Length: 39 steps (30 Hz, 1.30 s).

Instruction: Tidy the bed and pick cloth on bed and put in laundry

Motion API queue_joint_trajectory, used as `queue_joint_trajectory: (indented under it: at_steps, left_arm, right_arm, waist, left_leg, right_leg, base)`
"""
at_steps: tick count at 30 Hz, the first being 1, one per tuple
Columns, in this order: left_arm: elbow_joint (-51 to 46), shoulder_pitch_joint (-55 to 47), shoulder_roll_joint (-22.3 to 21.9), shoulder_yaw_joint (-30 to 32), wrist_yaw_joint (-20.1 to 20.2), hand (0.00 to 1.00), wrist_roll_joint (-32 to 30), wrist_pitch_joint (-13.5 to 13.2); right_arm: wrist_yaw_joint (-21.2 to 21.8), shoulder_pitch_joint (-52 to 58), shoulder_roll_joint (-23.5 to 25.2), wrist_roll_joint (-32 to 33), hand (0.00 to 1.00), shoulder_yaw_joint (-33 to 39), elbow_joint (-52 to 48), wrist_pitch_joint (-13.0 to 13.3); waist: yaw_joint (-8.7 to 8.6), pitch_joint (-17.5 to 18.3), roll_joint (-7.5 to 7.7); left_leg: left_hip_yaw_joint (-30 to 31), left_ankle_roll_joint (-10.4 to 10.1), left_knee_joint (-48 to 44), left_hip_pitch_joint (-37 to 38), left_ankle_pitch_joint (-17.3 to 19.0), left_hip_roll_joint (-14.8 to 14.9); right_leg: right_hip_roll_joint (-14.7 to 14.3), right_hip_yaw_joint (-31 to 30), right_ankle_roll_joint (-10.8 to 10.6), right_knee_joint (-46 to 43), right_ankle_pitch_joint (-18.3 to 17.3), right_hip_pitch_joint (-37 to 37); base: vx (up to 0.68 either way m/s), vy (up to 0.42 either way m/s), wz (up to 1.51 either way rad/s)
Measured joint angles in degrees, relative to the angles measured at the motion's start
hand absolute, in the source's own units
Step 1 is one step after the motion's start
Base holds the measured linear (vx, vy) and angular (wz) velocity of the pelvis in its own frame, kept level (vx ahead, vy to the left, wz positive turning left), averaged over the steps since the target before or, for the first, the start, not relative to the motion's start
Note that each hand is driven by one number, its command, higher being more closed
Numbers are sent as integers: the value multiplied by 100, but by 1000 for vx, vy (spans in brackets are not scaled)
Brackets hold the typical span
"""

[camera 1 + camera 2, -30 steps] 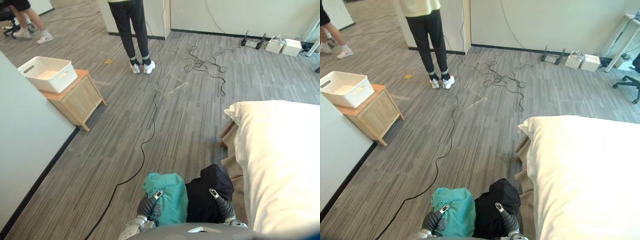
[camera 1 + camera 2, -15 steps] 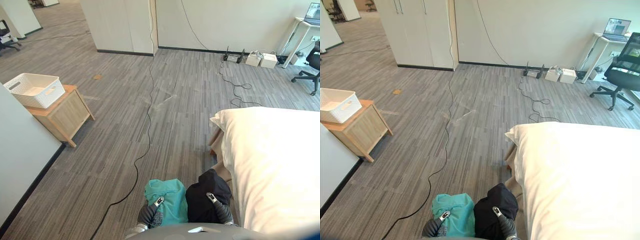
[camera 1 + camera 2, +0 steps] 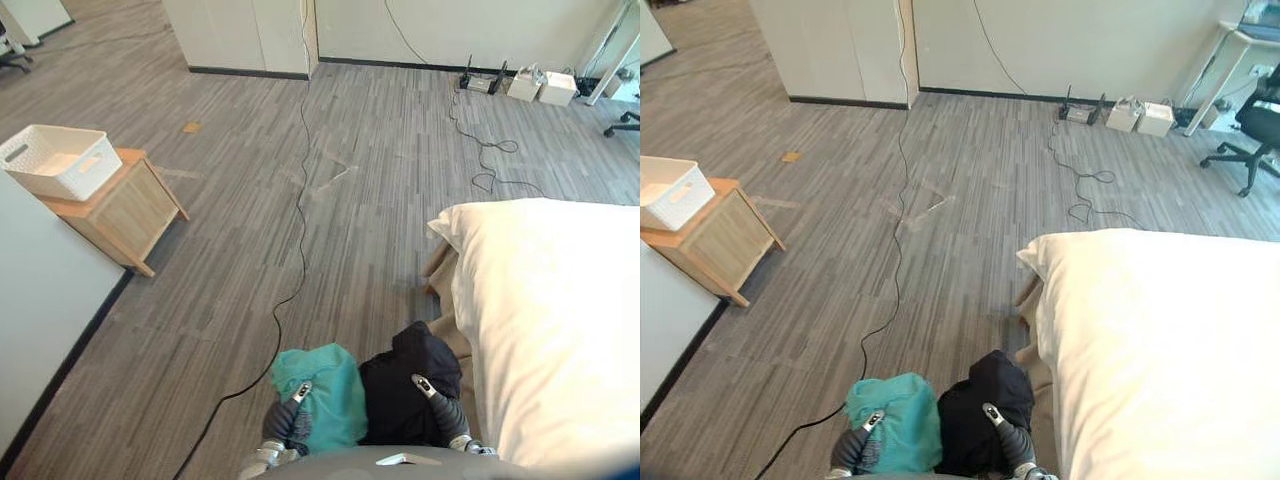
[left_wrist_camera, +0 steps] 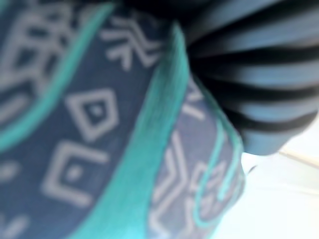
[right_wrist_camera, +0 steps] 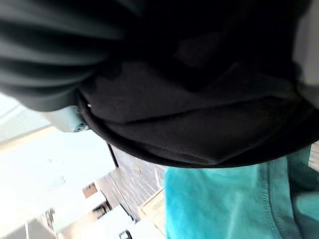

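Left robot hand (image 3: 288,422) is hidden by teal cloth (image 3: 328,392), right robot hand (image 3: 442,408) by black cloth (image 3: 405,385); grip cannot be told. Both should be carried high to basket (image 3: 55,160).

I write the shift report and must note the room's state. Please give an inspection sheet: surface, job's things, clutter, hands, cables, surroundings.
Surface: bed, cream cover smooth where visible.
Job's things: teal cloth and black cloth side by side, held close before the robot, beside the bed; white basket on a wooden side table, far left across the floor.
Clutter: small tan scrap on the floor.
Hands: left hand at the teal cloth, right hand at the black cloth; grip hidden.
Cables: thin black cable loose near the far wall.
Surroundings: white boxes by the wall, office chair.
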<state>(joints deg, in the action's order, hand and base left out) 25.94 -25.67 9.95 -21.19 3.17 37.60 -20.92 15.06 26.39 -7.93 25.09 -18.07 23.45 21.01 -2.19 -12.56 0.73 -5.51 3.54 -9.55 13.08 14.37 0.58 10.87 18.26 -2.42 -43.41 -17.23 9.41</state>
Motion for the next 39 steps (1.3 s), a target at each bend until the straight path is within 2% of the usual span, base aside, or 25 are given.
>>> queue_joint_trajectory:
  at_steps: [3,5,6,9,11,13,15,17,18,20,24,25,26,27,28,29,30,31,32,33,34,35,36,37,39]
  left_arm:
    - [30,58,-19,77,12,100,-2,24]
    - [100,90,-2,141,57,100,-6,24]
    - [290,171,-34,159,62,100,-15,32]
    - [310,192,-108,149,143,100,-80,17]
    - [345,190,-165,188,165,100,-73,15]
    - [351,162,-260,278,218,100,-46,-8]
    - [257,30,-351,414,422,100,17,-99]
    - [174,-86,-462,544,601,100,15,-196]
    - [133,-99,-485,630,684,100,42,-203]
    - [7,-121,-510,722,807,100,172,-206]
    - [-269,-312,-524,780,829,100,182,-219]
    - [-280,-303,-525,778,791,100,250,-205]
    - [-278,-285,-542,763,760,100,372,-183]
    - [-278,-285,-546,736,748,100,404,-187]
    - [-264,-222,-482,781,693,100,444,-194]
    - [-220,-149,-485,774,616,100,470,-179]
    - [-212,-146,-503,777,585,100,473,-179]
    - [-226,-175,-507,805,567,100,476,-230]
    - [-210,-166,-492,792,546,100,485,-227]
    - [-186,-224,-532,757,529,100,510,-224]
    - [-77,-222,-470,782,505,100,527,-273]
    - [6,-217,-436,846,493,100,572,-316]
    - [30,-222,-432,876,492,100,576,-341]
    - [35,-221,-448,863,492,100,575,-334]
    - [37,-231,-463,751,443,100,554,-335]
  right_arm:
    - [69,-7,-8,-2,100,-19,12,126]
    - [146,2,-5,-7,100,-41,10,160]
    - [193,-34,-11,-24,100,-19,13,186]
    - [198,-108,-47,-27,100,141,-56,186]
    - [198,-144,-130,-6,100,211,-35,65]
    - [215,-157,-305,2,100,213,-38,-30]
    - [341,-159,-486,53,100,214,-71,-122]
    - [491,-161,-675,206,100,266,-177,-207]
    - [516,-152,-677,281,100,319,-177,-269]
    - [548,-131,-680,284,100,394,-198,-323]
    - [750,-67,-676,274,100,500,-312,-376]
    - [806,39,-660,268,100,514,-411,-374]
    - [859,95,-625,265,100,515,-425,-368]
    - [884,143,-622,255,100,533,-416,-365]
    - [889,135,-464,200,100,572,-199,-377]
    - [892,140,-440,156,100,563,-209,-359]
    - [890,107,-422,136,100,516,-208,-356]
    - [879,-18,-388,69,100,436,-203,-357]
    - [867,80,-400,6,100,415,-250,-355]
    - [854,125,-445,-66,100,315,-264,-352]
    - [800,-25,-366,-140,100,262,-35,-394]
    - [716,-156,-320,-268,100,175,-32,-418]
    - [615,-224,-335,-394,100,104,-73,-457]
    - [515,-262,-323,-452,100,78,-117,-496]
    - [298,-224,-347,-521,100,44,-169,-578]
  waist:
    - [-6,-65,-37]
    - [13,-117,91]
    - [3,-138,34]
    - [-92,-232,-222]
    - [-71,-182,-330]
    - [-30,-148,-413]
    - [31,-128,-486]
    - [56,-196,-642]
    - [122,-203,-623]
    - [270,-210,-558]
    - [345,-220,-542]
    - [333,-221,-506]
    - [316,-224,-498]
    - [313,-229,-502]
    - [372,-192,-201]
    - [296,-128,-239]
    - [320,-182,-265]
    - [507,-225,-420]
    - [486,-98,-238]
    - [622,51,-449]
    - [660,108,-305]
    - [587,232,-21]
    - [581,210,-32]
    - [599,218,27]
    - [545,76,-115]
  left_leg:
    - [251,-221,61,256,135,412]
    - [342,-494,43,431,331,491]
    - [399,-656,-3,532,504,652]
    - [449,-821,-184,497,465,919]
    - [464,-907,-625,259,407,1064]
    - [478,-893,-1611,-183,218,1210]
    - [503,-873,-3391,-991,-358,1482]
    - [456,-629,-5216,-1656,-227,1701]
    - [391,-469,-5702,-1931,-116,1616]
    - [240,-441,-5640,-2355,48,1270]
    - [-205,-580,-3929,-2842,268,608]
    - [-452,-555,-3002,-2844,171,341]
    - [-663,-420,-1979,-2751,-330,75]
    - [-775,-148,-1375,-2691,-922,-61]
    - [-896,271,-1182,-2405,-1165,-296]
    - [-923,480,-1341,-2403,-1093,-270]
    - [-1059,652,-1937,-2621,-923,-34]
    - [-1323,371,-2673,-2947,-557,185]
    - [-1336,314,-2190,-2860,-613,33]
    - [-1245,570,-1693,-2720,-630,24]
    - [-1285,544,-1646,-2557,-386,-187]
    - [-1258,610,-1545,-2327,-227,-409]
    - [-1245,594,-1579,-2168,-32,-523]
    - [-1231,593,-1579,-2051,72,-596]
    - [-1019,585,-1371,-1438,175,-694]
  right_leg:
    - [-290,125,2,1326,239,48]
    - [-208,30,45,2293,1035,46]
    - [-259,145,379,2055,1289,17]
    - [-244,492,540,1364,510,34]
    - [-293,649,577,1257,197,-18]
    - [-426,765,574,1464,35,-243]
    - [-744,792,628,1979,31,-701]
    - [-1041,754,802,2405,30,-1235]
    - [-1085,698,864,2586,-2,-1517]
    - [-1083,523,874,2930,-21,-1877]
    - [-1031,353,729,3473,11,-2475]
    - [-968,332,634,3572,-37,-2773]
    - [-921,343,522,3596,-99,-2952]
    - [-927,347,408,3602,-163,-3090]
    - [-725,315,222,3616,-212,-3291]
    - [-703,292,10,3516,10,-3284]
    - [-807,210,-50,3527,308,-3320]
    - [-965,-4,-188,3477,628,-3454]
    - [-921,-55,-203,3296,639,-3455]
    - [-999,-109,-272,2829,591,-3365]
    - [-787,-175,-382,2189,509,-3214]
    - [-413,-332,-733,990,719,-2741]
    - [-166,-550,-1226,-237,1168,-2230]
    - [3,-624,-1226,-1001,1235,-1870]
    - [492,-256,-672,-2211,926,-1249]
  base:
    - [344,-214,52]
    - [389,-309,43]
    - [401,-348,37]
    - [377,-362,58]
    - [302,-308,44]
    - [233,-245,30]
    - [224,-204,0]
    - [267,-151,-24]
    - [279,-107,-33]
    - [260,-66,-46]
    - [391,26,-37]
    - [518,79,-12]
    - [544,81,-3]
    - [551,48,11]
    - [544,32,37]
    - [417,18,37]
    - [360,70,25]
    - [382,166,10]
    - [399,243,-4]
    - [351,252,4]
    - [414,186,18]
    - [396,106,27]
    - [436,71,20]
    - [415,87,11]
    - [423,93,40]
